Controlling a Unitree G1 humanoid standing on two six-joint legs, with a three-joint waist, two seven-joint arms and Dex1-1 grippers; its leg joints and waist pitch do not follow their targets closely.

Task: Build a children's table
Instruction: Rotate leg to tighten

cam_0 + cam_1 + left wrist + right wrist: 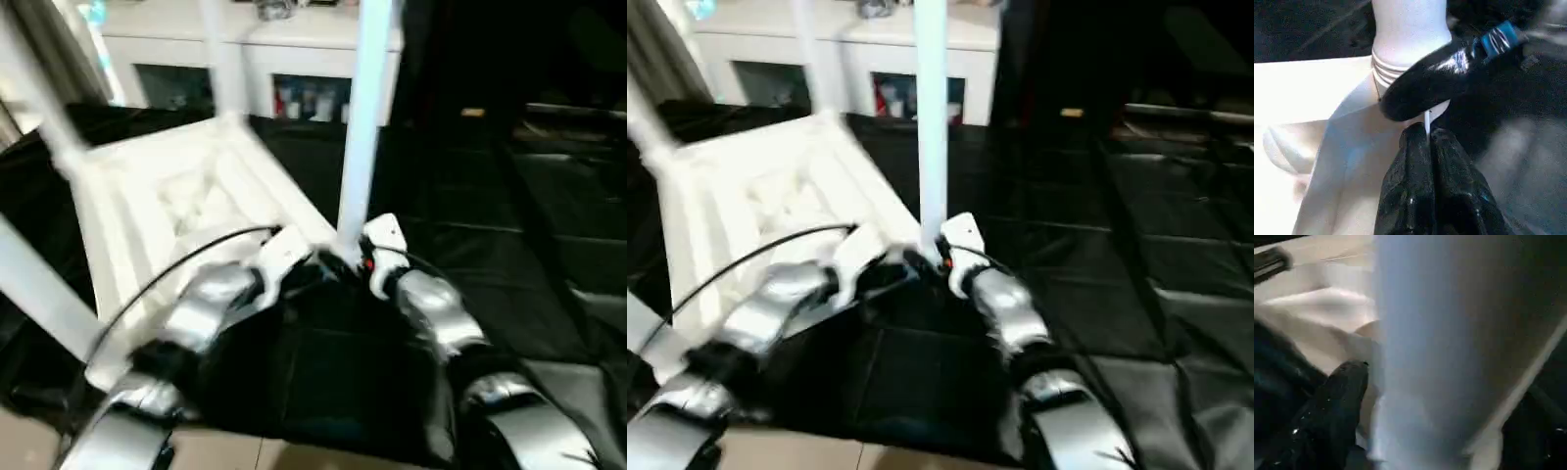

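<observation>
The children's table lies upside down on the black sheet, its white top with the rim facing up. Several white legs stand in the corner sockets. The nearest leg rises upright from the near right corner, its ribbed end in the socket. My left gripper is shut, its tips against the corner just below that leg. My right gripper is open around the leg's base, with one black finger curving round the ribs and a finger beside the leg.
A white glass-door cabinet stands behind the big black-sheeted table. A black cable arcs over my left forearm. Pale floor runs along the table's near edge. Other legs stick up at the back and left.
</observation>
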